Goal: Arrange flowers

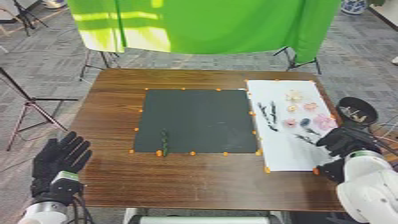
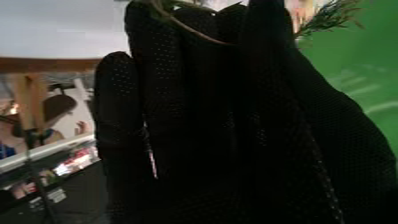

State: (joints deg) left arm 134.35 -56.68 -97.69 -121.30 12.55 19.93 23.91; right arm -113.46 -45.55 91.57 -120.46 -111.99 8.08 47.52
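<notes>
Lying across the near edge of the black mat (image 1: 200, 120), toward its left, one green sprig (image 1: 164, 142) looks like the only piece placed, so the arranging seems barely begun. The rest waits on the white sheet (image 1: 289, 157) to the right. I count six blooms there: one cream flower (image 1: 294, 95), one small peach flower (image 1: 291, 108), three pink flowers (image 1: 325, 121) and one dark blue flower (image 1: 305, 122). Two dark leafy stems (image 1: 274, 112) lie left of them; nearer the robot is another dark sprig (image 1: 306, 139), possibly more than one.

The right hand (image 1: 346, 141) is over the sheet's right edge, beside that sprig. In the right wrist view a curved stem (image 2: 202, 36) crosses its glove, but whether the hand grips it I cannot tell. The left hand (image 1: 55, 156) is relaxed and empty beside the table (image 1: 187, 185). One round black object (image 1: 357, 111) sits at the far right.
</notes>
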